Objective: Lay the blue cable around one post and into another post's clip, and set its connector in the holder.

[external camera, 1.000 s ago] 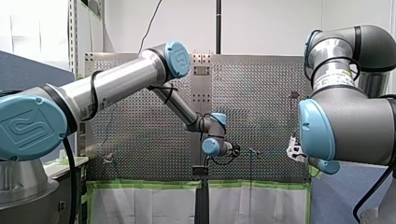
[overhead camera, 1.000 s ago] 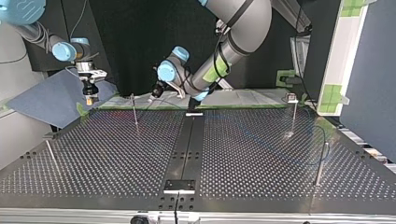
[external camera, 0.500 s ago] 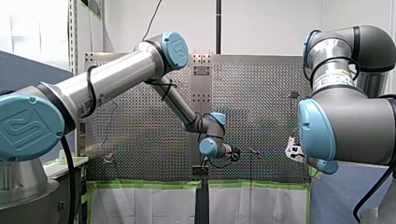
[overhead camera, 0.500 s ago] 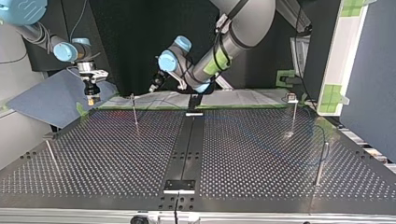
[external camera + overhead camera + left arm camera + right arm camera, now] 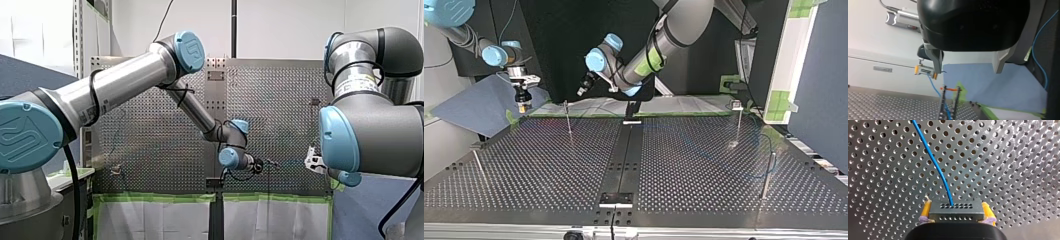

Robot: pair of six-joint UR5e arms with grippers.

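Blue cable (image 5: 935, 162) begins at the top view's left, where its connector (image 5: 956, 209) sits clamped between the yellow pads of the right gripper (image 5: 522, 106), held in the air over the far corner of the perforated table (image 5: 549, 165); that gripper has not budged in the last second. Next along stands a slim post (image 5: 568, 122), and just beyond it the left gripper (image 5: 580, 92), which has dropped a little and swung toward the top view's left, nearer that post, its metal fingers spread wide with nothing between them. To my eye that means the left arm is coming across to take the cable by the post and help with the routing, which is not finished, since the connector is not in any holder yet. Further right, slack cable loops on the table by two more posts (image 5: 738, 125). As for direction, the connector's long side lies across the pads, and the cable leaves the middle of its holed face pointing away from the gripper toward the table, then curves off; from the left wrist view it slants down from the connector and appears to pass between the prongs of a forked clip (image 5: 942, 102)
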